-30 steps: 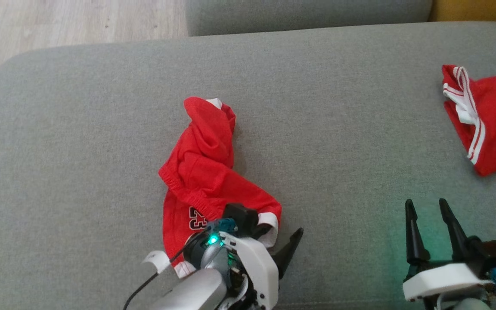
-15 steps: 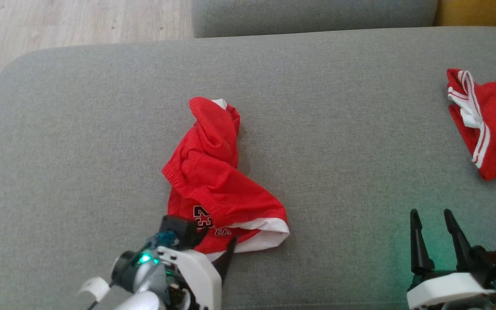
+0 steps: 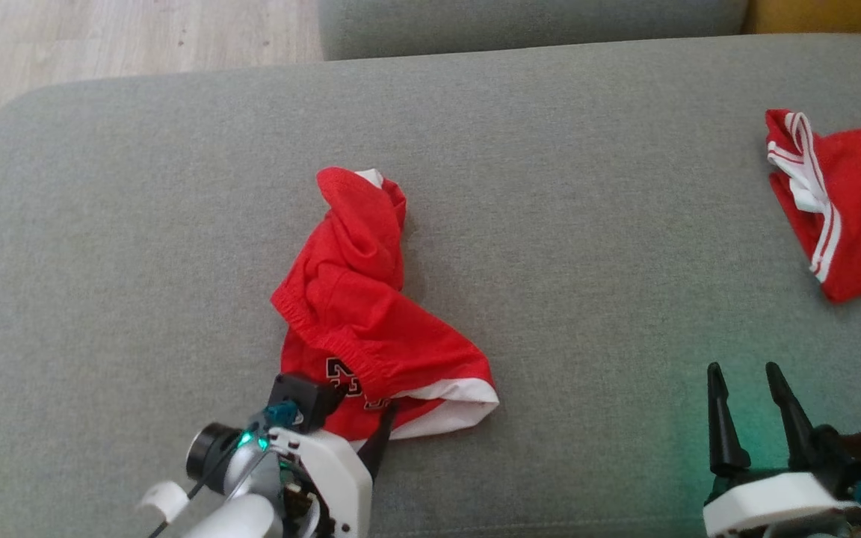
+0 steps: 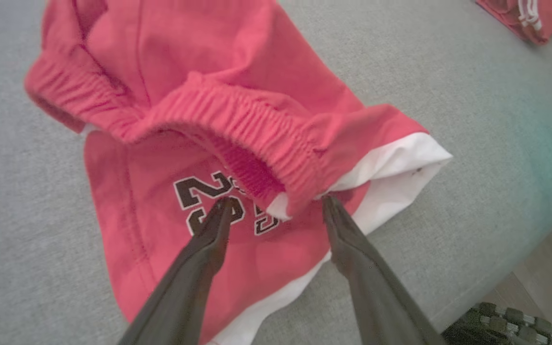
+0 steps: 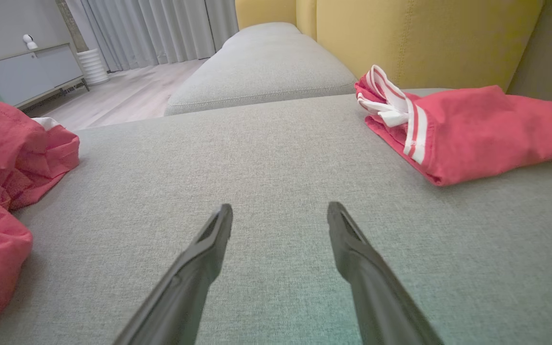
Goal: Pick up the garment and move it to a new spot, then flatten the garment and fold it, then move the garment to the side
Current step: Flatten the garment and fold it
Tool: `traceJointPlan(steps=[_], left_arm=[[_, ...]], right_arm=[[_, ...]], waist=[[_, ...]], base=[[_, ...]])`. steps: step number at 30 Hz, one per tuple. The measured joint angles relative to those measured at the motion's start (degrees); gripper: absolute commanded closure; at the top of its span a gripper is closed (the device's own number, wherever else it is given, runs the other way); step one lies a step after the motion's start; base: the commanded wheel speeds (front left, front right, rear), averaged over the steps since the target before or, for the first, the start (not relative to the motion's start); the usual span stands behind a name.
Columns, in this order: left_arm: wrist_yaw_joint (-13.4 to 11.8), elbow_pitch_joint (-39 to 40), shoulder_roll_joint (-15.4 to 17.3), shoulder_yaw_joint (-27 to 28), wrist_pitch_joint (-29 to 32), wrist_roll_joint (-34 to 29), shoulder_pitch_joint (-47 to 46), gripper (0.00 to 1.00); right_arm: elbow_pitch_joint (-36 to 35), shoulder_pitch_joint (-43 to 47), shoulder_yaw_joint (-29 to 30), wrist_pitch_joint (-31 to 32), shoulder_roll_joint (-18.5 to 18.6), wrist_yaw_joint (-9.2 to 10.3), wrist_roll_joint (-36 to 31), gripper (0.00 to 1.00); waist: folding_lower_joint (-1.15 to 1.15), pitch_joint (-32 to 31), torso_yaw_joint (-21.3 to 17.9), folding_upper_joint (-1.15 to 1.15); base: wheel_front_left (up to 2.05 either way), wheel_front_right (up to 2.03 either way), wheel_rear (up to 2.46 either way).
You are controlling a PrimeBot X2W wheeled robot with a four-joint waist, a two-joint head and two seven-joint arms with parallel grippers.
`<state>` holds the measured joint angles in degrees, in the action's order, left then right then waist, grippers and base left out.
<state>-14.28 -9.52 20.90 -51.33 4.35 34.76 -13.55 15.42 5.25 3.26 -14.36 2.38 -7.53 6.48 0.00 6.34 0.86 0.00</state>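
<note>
The garment (image 3: 356,299) is a pair of red shorts with a white hem and a dark printed number, lying crumpled mid-cushion. My left gripper (image 3: 352,420) is at its near edge. In the left wrist view the garment (image 4: 237,72) lies close ahead, its elastic waistband folded over. There the left gripper (image 4: 277,200) is open, one tip over the number and the other by the white hem, gripping nothing. My right gripper (image 3: 743,370) hovers open over bare cushion at the lower right. In the right wrist view the right gripper (image 5: 281,207) is empty, with the garment (image 5: 7,153) at far left.
A second red garment with white stripes (image 3: 849,209) lies at the right edge, also seen as the striped garment (image 5: 472,124). The grey sofa cushion (image 3: 587,187) is wide. Wooden floor (image 3: 102,37) lies beyond its far left corner. A yellow backrest (image 5: 424,38) rises behind.
My left gripper has drawn back and to the left, off the garment's white-hemmed corner. That corner now lies spread on the cushion. The right gripper has stayed put.
</note>
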Motion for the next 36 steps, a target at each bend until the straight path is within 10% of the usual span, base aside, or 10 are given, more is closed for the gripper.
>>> traceJointPlan(steps=[15,17,20,36], left_arm=[[4.68,-7.32,-2.20,-2.98,-2.85,-2.56,-5.97,0.00],[5.82,-8.82,-2.65,-3.56,-3.00,-2.94,-6.78,0.56],[7.25,-10.55,-3.45,-3.83,-3.27,-2.94,-7.23,1.00],[12.78,-8.21,-2.96,0.21,7.50,-1.64,-30.94,1.00]], right_arm=[[0.15,-0.18,0.14,-0.01,0.00,0.00,0.02,0.00],[0.21,-0.31,0.16,0.00,0.00,0.00,0.03,0.00],[0.45,-0.64,0.16,-0.01,0.00,0.00,0.21,0.00],[1.53,-2.33,-1.49,0.00,0.00,0.00,2.63,0.00]], waist=[[0.00,0.91,-0.63,0.00],[0.00,0.94,-0.81,0.00],[0.00,0.93,-1.13,0.00],[0.00,0.65,-4.50,0.00]], base=[[0.00,0.00,0.00],[0.00,0.00,0.00],[0.00,0.00,0.00],[0.00,0.00,0.00]])
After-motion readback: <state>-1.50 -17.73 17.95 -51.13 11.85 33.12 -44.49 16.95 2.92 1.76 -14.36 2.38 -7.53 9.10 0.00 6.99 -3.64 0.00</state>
